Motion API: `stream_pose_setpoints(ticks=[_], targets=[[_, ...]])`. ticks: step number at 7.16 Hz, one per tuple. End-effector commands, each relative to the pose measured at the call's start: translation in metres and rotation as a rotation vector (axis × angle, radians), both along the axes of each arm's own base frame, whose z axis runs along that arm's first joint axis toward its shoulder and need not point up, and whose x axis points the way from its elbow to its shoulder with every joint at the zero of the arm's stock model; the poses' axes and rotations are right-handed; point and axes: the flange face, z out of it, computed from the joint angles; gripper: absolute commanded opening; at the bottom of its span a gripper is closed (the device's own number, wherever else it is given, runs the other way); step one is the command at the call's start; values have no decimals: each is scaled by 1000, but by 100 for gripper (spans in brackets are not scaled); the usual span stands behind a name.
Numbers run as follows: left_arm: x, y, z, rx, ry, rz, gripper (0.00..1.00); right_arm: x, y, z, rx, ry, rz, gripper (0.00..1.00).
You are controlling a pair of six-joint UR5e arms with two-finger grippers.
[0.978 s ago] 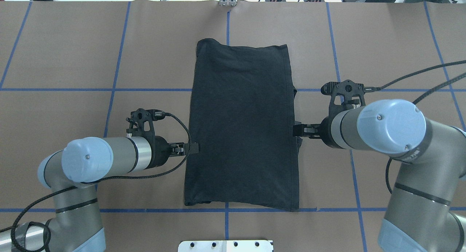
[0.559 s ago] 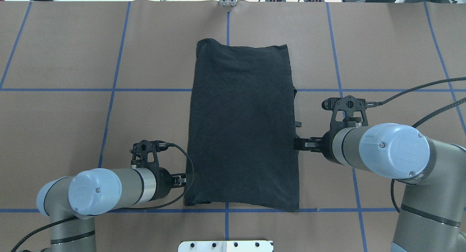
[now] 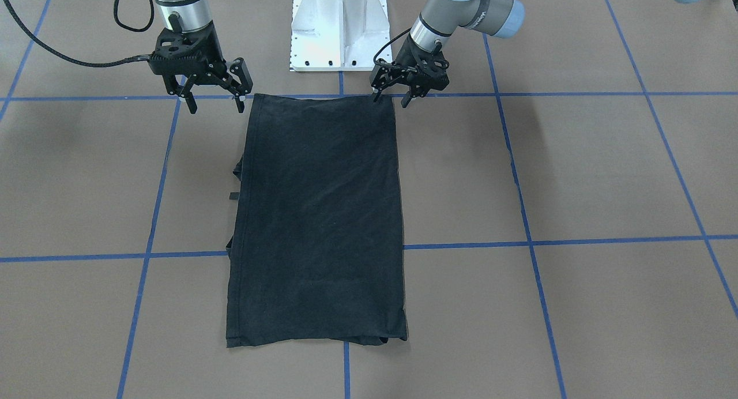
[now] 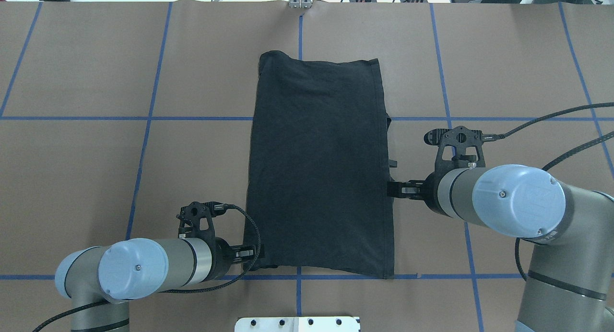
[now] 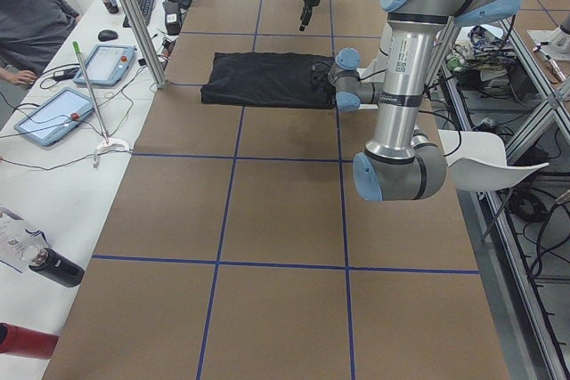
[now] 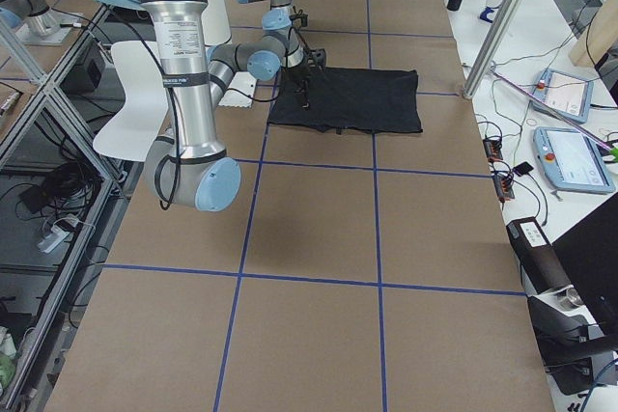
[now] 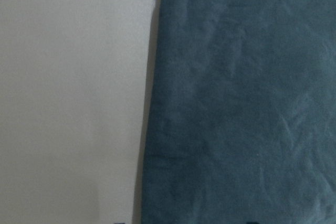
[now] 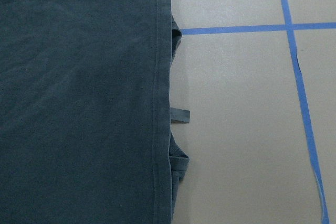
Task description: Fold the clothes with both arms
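The black T-shirt point(image 4: 319, 169) lies flat on the table, folded into a long rectangle with its plain side up; no logo shows. It also shows in the front view point(image 3: 317, 220). My left gripper point(image 4: 253, 252) is open and empty, just over the shirt's near left corner; in the front view point(image 3: 392, 98) its fingers straddle that corner. My right gripper point(image 4: 391, 189) is open and empty, raised beside the shirt's right edge, and shows in the front view too point(image 3: 213, 102). The left wrist view shows the shirt's edge point(image 7: 236, 103), the right wrist view its hem point(image 8: 79, 93); neither shows fingers.
The white pedestal base point(image 3: 339, 27) stands at the table's near edge, just behind the shirt. Blue tape lines point(image 4: 148, 118) grid the brown table. A small tag and sleeve folds point(image 8: 178, 115) stick out at the shirt's right edge. A side table with tablets point(image 5: 53, 117) is beyond.
My left gripper has moved toward the robot along the shirt's left edge, from its middle to the near corner. My right gripper also moved nearer early on, then stayed still.
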Motion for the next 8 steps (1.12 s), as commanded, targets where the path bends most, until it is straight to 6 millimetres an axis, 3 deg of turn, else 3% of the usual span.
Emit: stream_pose_setpoints(ticks=[1,8], targets=[[2,2,0,-4,0,4,50,0,0,-1,1,-2,0,100],[12,5,7,-9,-18,16,54,-2,0,-5,6,-10,-2,100]])
